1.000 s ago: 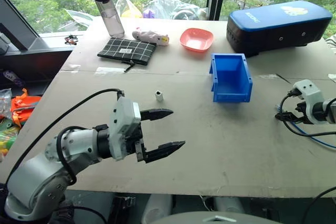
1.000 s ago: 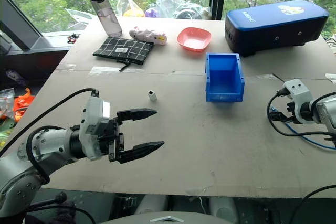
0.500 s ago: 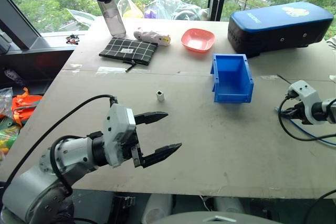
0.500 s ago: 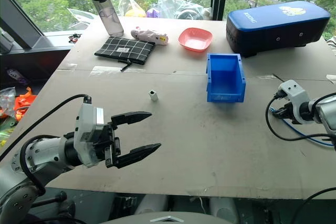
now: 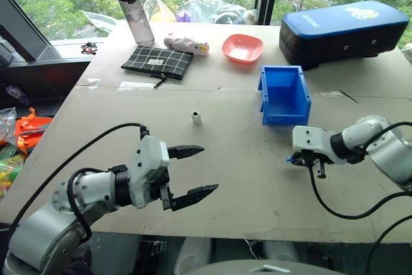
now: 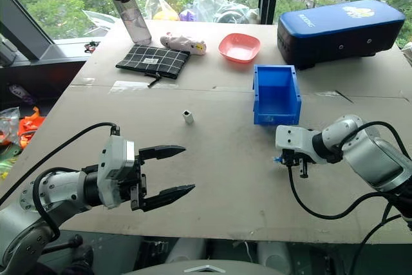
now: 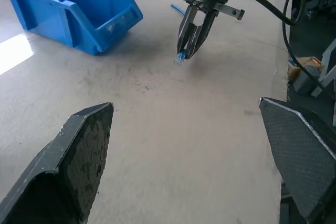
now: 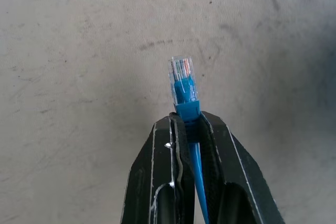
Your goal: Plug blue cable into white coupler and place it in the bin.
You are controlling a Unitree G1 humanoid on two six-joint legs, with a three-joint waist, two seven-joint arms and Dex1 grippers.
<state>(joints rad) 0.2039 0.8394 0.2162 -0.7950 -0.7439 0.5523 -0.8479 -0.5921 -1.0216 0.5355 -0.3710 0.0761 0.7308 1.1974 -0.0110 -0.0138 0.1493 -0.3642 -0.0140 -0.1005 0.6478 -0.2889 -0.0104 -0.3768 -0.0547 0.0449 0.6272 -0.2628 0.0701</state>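
The right end effector (image 8: 188, 129) is clamped on the blue cable (image 8: 185, 94) just behind its clear plug, which projects past the fingertips with the contacts visible. In the head views this end effector (image 6: 288, 158) hangs low over the table (image 6: 232, 178), in front of the bin (image 6: 275, 94). The left end effector (image 6: 168, 170) is spread wide and holds nothing; it hovers near the table's front edge, pointing across toward the right arm.

The white coupler (image 6: 187, 116) stands alone on the table, well apart from both end effectors and to the left of the bin.

Recommended procedure for the step in hand:

1. Take the coupler with the left end effector across its side faces, leaving the socket opening unobstructed.
2. Turn the socket toward the plug before bringing the two together.
3. Align plug and socket on one axis; the short grip behind the plug should limit bending.
4. Press straight in. An angled approach is likely to jam or to push the light coupler away.
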